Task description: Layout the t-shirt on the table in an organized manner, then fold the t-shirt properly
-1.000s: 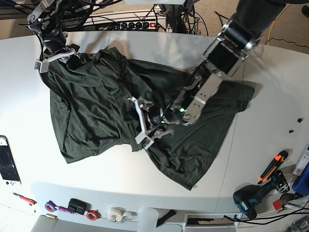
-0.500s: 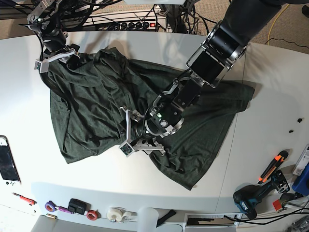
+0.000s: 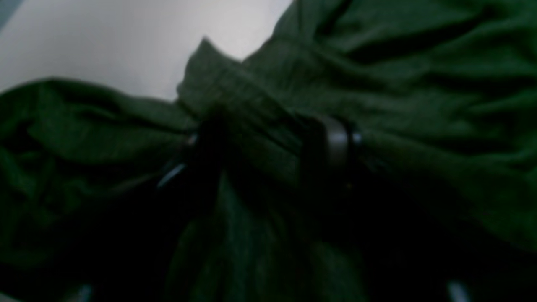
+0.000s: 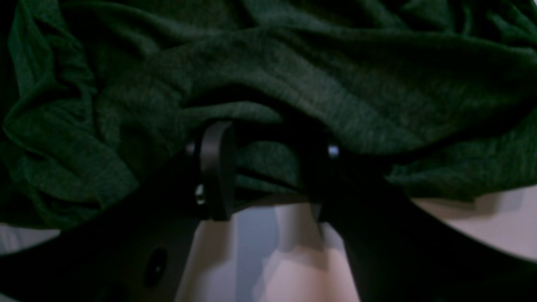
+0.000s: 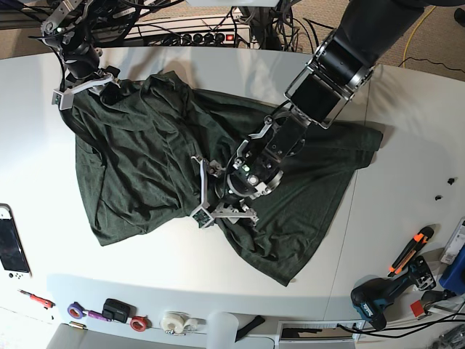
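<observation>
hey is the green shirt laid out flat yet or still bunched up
Still bunched up. The t-shirt lies crumpled on the table, with deep creases and overlapping layers through its middle.

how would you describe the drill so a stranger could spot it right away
Start at the white table and follow its near edge to the corner far from the phone. The drill lies there, teal and black, just below an orange-handled tool. It is the bulkiest tool on that side.

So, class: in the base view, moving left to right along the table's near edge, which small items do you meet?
Red screwdriver → purple tape roll → black box → white tape roll → blue drill.
</observation>
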